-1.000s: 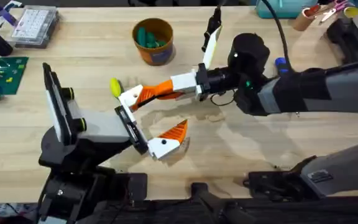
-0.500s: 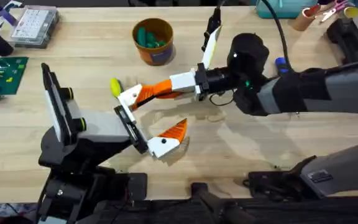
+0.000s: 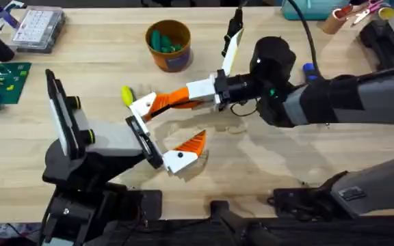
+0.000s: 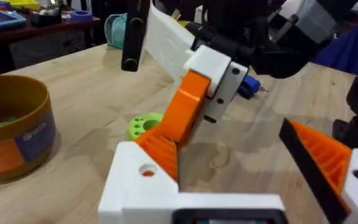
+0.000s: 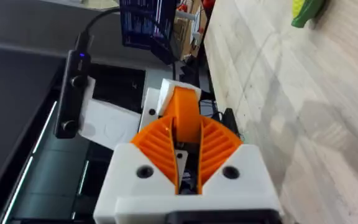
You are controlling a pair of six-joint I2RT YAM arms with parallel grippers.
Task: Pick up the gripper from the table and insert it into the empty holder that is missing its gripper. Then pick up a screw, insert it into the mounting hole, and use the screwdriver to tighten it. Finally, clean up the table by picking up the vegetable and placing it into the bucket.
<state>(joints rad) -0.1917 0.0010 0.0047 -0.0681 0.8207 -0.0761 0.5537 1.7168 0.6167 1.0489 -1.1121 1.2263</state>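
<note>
The first step is in hand: the right gripper point(image 3: 195, 93), clenched on the gripper point(image 3: 173, 98), has its tip at the holder point(image 3: 143, 106) beside the vegetable point(image 3: 126, 95), and next it must push it fully home while the left gripper point(image 3: 157, 135) stands spread wide

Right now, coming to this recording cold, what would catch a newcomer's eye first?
Mid-table, the right gripper is shut on the long orange ribbed plastic finger, its tip at the small white plastic holder bracket on the left arm. Beside the bracket lies a small yellow-green oval toy vegetable. Farther back stands the round orange-brown bucket, with teal-green pieces inside.
</note>
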